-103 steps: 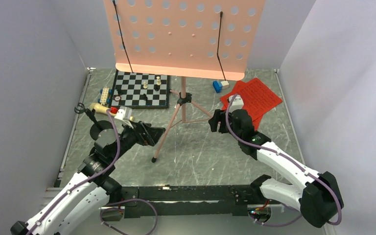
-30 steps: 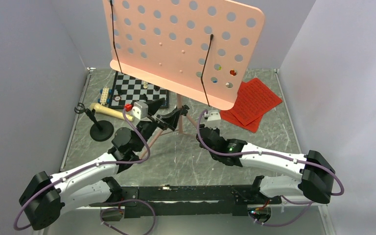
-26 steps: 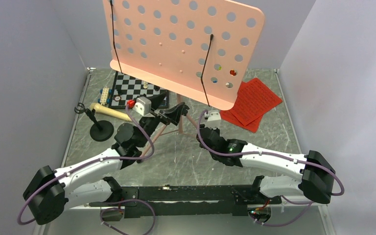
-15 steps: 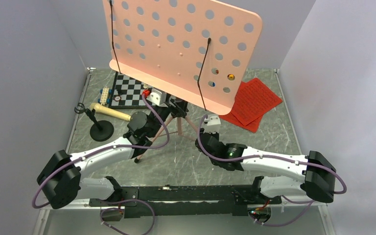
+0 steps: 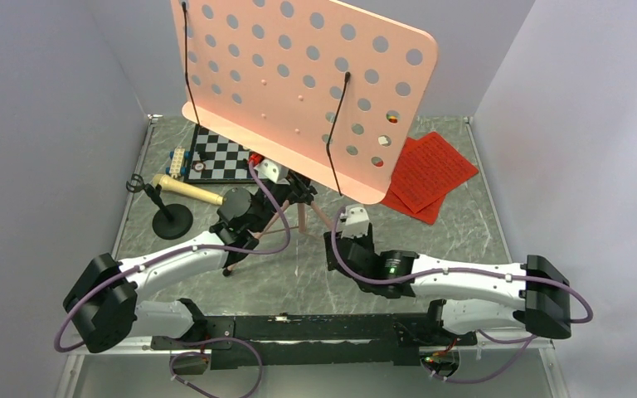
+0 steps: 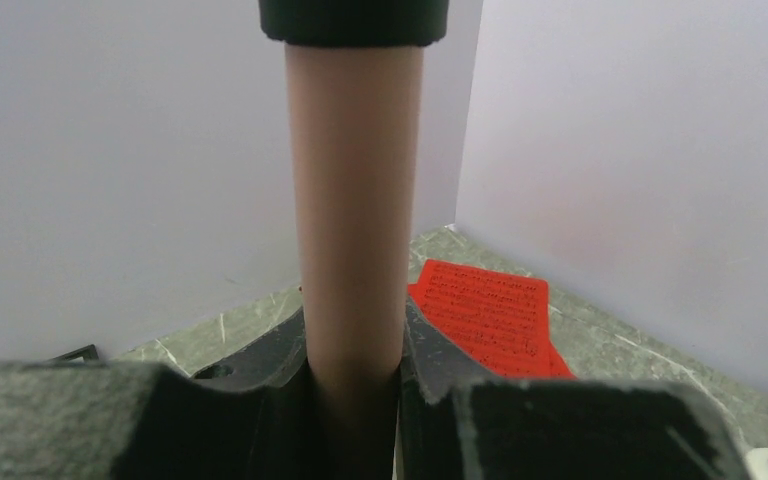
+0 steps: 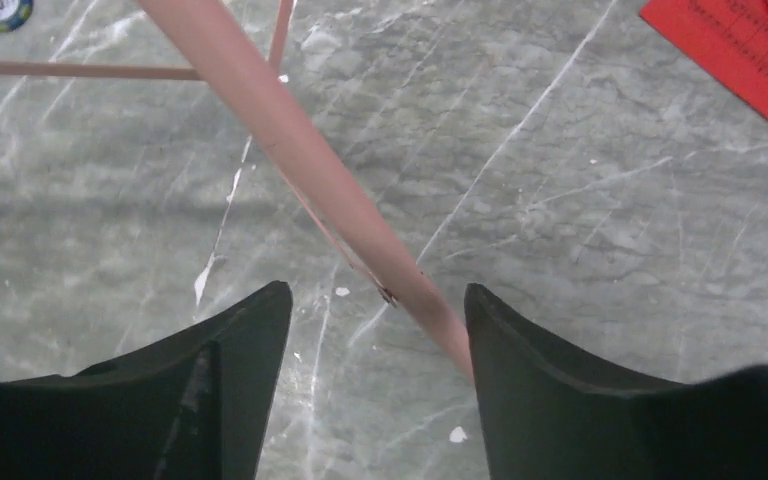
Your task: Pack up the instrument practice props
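Left claw [image 6: 355, 400] is pinching the stand's pink pole [image 6: 353, 200], one finger pressing on each side, just under a black collar [image 6: 353, 20]. Seen from above, this claw [image 5: 294, 189] is reaching in beneath the stand [image 5: 299, 75], whose perforated panel is rising over the middle of the table [image 5: 464, 249] and slanting down toward the right. Right claw [image 7: 375, 330] is hovering low over the marble with its jaws spread, and a tripod leg [image 7: 290, 150] is running between them, passing close by the right-hand finger; whether it is touching I cannot tell. From the top view this claw [image 5: 336, 245] is sitting just in front of the tripod. Red sheets [image 5: 427, 170] are lying flat at the far right, partly under the panel's edge. Off to the left, the mic [image 5: 187, 191] is leaning over on its round base, with the chessboard [image 5: 224, 157] lying just behind it.
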`<state>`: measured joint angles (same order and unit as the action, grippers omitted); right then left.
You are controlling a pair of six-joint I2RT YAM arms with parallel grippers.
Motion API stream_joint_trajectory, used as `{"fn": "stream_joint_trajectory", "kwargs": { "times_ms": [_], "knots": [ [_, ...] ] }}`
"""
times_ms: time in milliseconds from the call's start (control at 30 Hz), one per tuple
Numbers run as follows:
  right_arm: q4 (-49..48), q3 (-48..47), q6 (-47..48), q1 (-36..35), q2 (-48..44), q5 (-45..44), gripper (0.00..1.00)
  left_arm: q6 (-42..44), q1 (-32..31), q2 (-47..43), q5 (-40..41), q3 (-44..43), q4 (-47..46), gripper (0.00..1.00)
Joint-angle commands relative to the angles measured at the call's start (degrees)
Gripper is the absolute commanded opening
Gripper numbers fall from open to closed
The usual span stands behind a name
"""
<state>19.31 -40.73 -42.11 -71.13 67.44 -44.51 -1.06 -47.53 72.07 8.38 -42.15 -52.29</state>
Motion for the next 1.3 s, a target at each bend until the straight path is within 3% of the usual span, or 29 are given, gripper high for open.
{"fn": "stream_joint_trajectory", "kwargs": {
  "times_ms": [0,67,133,300,500,667,833,900,1000,1267],
  "knots": [
    [0.27,-2.69,10.31,1.83,-5.97,5.97,0.79,-4.01,0.15,-2.18,-0.28,-1.79,1.62,0.0],
    [-3.19,-3.14,16.31,4.93,-7.85,9.92,0.93,-4.21,0.15,-2.54,-0.81,-1.87,2.41,0.0],
    [-6.81,-3.04,20.31,8.92,-8.68,15.31,0.99,-4.31,0.15,-2.7,-2.01,-2.43,3.47,0.0],
    [-15.22,-2.38,27.83,17.55,-7.15,30.7,0.93,-4.13,0.15,-2.73,-6.28,-5.22,6.46,0.0],
    [-18.4,-5.27,32.68,18.22,-1.73,40.97,0.8,-3.8,0.2,-1.0,-13.29,-8.01,7.8,0.0],
    [-16.9,-7.37,31.08,18.23,1.35,36.23,0.48,-3.49,0.45,1.07,-18.71,-10.15,7.25,0.0],
    [-17.42,-2.9,27.03,18.03,-2.49,30.35,0.19,-4.52,1.88,2.7,-21.1,-11.63,6.44,0.0],
    [-17.13,-1.1,24.98,17.17,-3.91,26.96,0.03,-5.6,2.92,3.16,-21.33,-11.45,5.51,0.0],
    [-15.46,0.23,21.47,14.21,-4.15,19.62,0.0,-7.99,4.53,3.0,-21.5,-9.92,4.02,0.01],
    [-5.18,-7.02,6.67,2.82,7.55,-3.2,0.0,-9.49,6.37,-0.3,-18.33,-5.02,4.04,0.23]
  ]
}}
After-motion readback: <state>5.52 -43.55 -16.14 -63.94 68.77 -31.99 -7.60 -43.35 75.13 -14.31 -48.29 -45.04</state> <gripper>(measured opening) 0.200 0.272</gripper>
